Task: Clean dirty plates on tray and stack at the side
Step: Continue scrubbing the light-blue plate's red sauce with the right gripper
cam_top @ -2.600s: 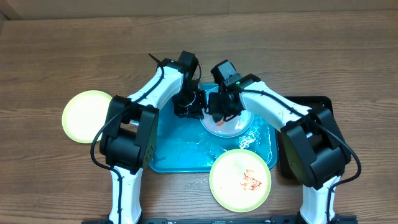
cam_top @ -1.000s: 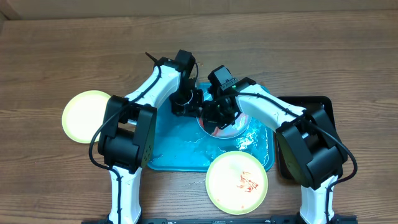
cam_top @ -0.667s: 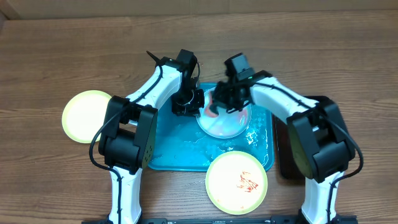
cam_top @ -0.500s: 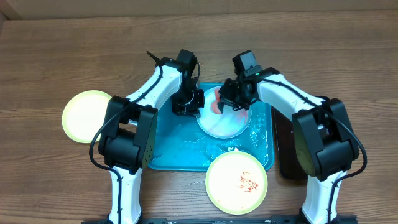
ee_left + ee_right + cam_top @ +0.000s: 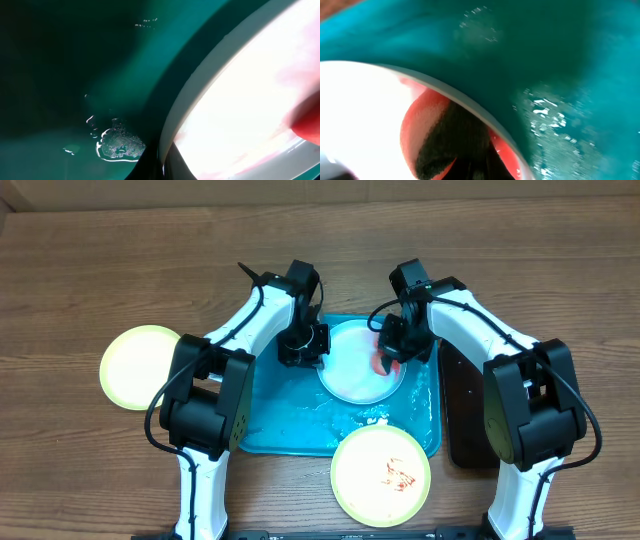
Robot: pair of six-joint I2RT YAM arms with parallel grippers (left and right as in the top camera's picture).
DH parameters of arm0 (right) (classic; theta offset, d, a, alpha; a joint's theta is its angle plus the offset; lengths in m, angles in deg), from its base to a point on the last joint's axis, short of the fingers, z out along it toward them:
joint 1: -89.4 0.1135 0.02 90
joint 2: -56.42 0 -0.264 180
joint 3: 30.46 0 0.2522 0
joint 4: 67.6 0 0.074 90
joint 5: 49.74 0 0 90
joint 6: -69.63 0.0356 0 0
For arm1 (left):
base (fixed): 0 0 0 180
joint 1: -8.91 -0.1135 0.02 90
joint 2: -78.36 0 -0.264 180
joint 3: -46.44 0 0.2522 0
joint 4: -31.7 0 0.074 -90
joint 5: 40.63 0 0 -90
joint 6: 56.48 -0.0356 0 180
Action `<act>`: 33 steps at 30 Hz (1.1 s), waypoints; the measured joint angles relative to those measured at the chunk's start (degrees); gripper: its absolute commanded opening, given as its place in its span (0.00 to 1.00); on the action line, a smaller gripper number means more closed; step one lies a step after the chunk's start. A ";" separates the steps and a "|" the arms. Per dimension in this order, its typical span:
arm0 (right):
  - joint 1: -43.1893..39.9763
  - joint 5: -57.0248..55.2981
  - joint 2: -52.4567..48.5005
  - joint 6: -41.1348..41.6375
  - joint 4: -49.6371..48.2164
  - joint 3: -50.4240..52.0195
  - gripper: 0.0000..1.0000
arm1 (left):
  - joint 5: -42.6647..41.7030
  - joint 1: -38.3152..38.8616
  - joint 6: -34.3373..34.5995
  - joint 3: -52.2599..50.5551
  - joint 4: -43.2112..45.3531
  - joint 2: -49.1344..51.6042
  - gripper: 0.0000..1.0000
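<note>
White plate on the tray, both grippers clamped

Overhead: the white plate (image 5: 346, 370) sits on the turquoise tray (image 5: 285, 420) right between the two sets of fingers. The left gripper (image 5: 304, 352) is closed at its left rim, the right gripper (image 5: 393, 355) pinches a red sponge (image 5: 383, 364) onto its right side, and the fingertips are mostly hidden under the wrists. A saucy yellow plate (image 5: 381, 472) overlaps the tray edge in front of the right fingers, a clean yellow plate (image 5: 140, 367) lies well off to the left of the left ones, and the right arm half covers a black tray (image 5: 462, 430). Left wrist: fingers cut off to a dark wedge, squeezing the plate's rim, droplets (image 5: 117, 142) just beside. Right wrist: blurry, dark finger buried in the sponge just inside the rim.
</note>
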 measured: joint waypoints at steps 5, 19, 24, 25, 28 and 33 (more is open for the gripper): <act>-0.28 0.66 0.02 -5.31 2.86 -0.11 0.04 | -0.11 0.26 0.00 0.00 -0.02 0.00 0.05; 5.99 21.64 -0.81 -22.43 -0.59 1.53 0.04 | -0.13 0.26 0.07 -0.02 0.20 0.00 0.04; 7.93 23.87 -1.20 -20.48 -5.05 1.53 0.04 | -0.15 0.26 0.24 -0.02 0.17 0.00 0.04; 7.69 23.30 -1.20 -19.71 -5.11 1.53 0.04 | -0.15 0.26 0.26 -0.02 0.17 0.00 0.04; 6.12 20.48 -1.20 -18.01 -3.21 1.20 0.04 | -0.15 0.26 0.48 -0.02 0.17 0.00 0.05; 2.45 12.02 -1.20 -17.29 4.07 -3.61 0.04 | -0.15 0.26 1.11 -0.02 0.17 0.00 0.04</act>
